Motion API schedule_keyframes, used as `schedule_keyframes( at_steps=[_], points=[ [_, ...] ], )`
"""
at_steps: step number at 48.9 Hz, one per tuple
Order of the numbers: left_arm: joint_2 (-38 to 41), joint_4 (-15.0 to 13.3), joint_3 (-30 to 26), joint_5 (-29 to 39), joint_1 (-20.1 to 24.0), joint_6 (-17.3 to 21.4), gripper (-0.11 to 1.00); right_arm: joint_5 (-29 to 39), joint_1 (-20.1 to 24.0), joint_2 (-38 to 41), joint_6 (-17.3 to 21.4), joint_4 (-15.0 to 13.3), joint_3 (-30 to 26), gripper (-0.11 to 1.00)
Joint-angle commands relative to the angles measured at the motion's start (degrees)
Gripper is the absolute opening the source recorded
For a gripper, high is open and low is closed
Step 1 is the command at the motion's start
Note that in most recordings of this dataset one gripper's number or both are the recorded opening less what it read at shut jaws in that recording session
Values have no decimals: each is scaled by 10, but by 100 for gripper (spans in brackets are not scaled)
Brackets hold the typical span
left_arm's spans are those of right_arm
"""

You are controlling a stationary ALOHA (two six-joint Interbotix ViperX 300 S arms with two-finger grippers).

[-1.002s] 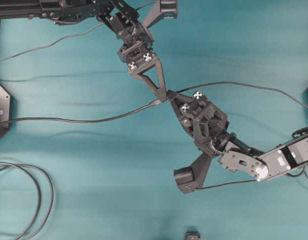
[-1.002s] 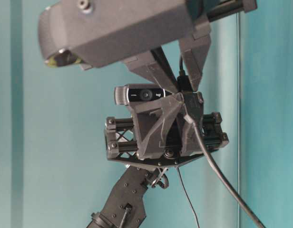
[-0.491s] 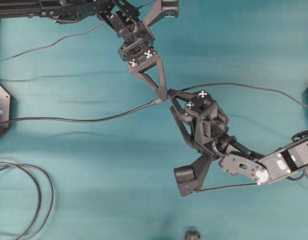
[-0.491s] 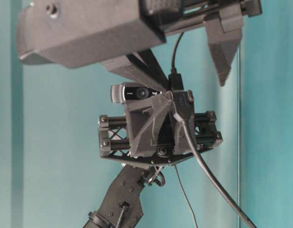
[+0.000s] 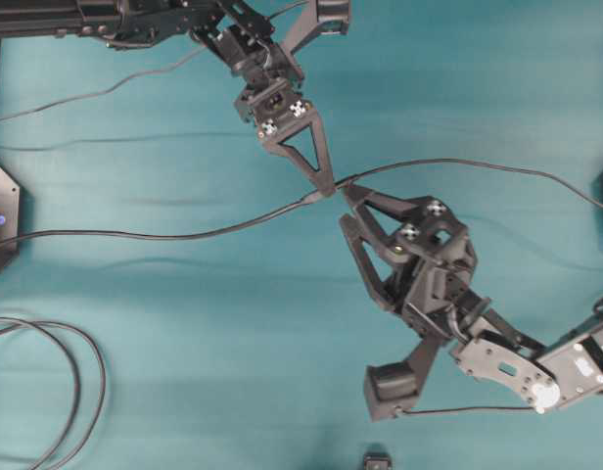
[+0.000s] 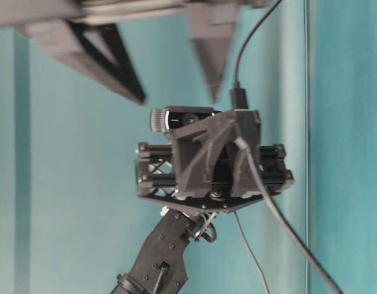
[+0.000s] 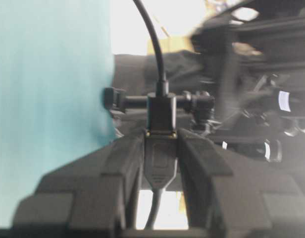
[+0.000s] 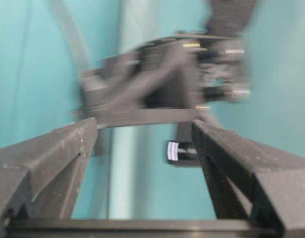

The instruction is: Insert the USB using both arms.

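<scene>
**Ana:** Overhead first, what do you see?

**Ben:** Teal cloth [image 5: 184, 323] covers the table. The left gripper [image 5: 325, 186] reaches down from the top edge, its pointed fingers pinched together at the spot where two cables meet. One cable [image 5: 135, 235] runs off to the left edge; the other cable [image 5: 497, 172] arcs away to the right edge. The right gripper [image 5: 347, 208] sits just below and right of that junction with its fingers spread wide and nothing between them. A looped cable coil [image 5: 76, 392] lies at the lower left, well apart.

**Ana:** And the USB itself?

**Ben:** From above it is too small to make out; it sits at the junction under the left fingertips.

**Ana:** Table-level view?

**Ben:** The left arm's gripper frame and camera fill the middle. A black connector [image 6: 238, 98] stands upright at the top of the frame, its cable rising out of the picture. Two blurred pointed fingers [image 6: 208, 55] of the right gripper hang from above, apart from each other and clear of the connector.

**Ana:** Left wrist view?

**Ben:** The left fingers [image 7: 123, 163] are clamped on the socket end [image 7: 160, 166]. The USB [image 7: 161, 133] shows only as a thin bright strip between the socket and the black collar above it, so it is seated in the socket.

**Ana:** Right wrist view?

**Ben:** Blurred. The right fingers [image 8: 53, 158] stand wide, empty, with the left arm's gripper frame beyond them.
</scene>
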Motion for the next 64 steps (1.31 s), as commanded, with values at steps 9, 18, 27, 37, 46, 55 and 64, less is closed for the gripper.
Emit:
schedule_keyframes(
  at_steps=[9, 18, 27, 37, 46, 55, 64],
  points=[
    [-32, 115, -6, -73, -7, -16, 23, 48, 25, -62, 78, 47, -21, 83],
    [-54, 254, -8, -189, -24, -38, 23, 39, 32, -122, 148, 121, -6, 82],
    [-51, 373, -15, -265, -63, -53, 23, 34, 32, -155, 170, 184, -2, 82],
    [-31, 497, -34, -322, -131, -81, 23, 46, 30, -182, 229, 196, 14, 82],
    [1, 593, -60, -316, -168, -144, 23, 54, 27, -188, 238, 199, 23, 82],
    [15, 657, -79, -317, -182, -205, 23, 54, 27, -187, 237, 200, 24, 82],
    [16, 664, -83, -332, -185, -214, 23, 54, 26, -188, 237, 199, 24, 82]
  ],
)
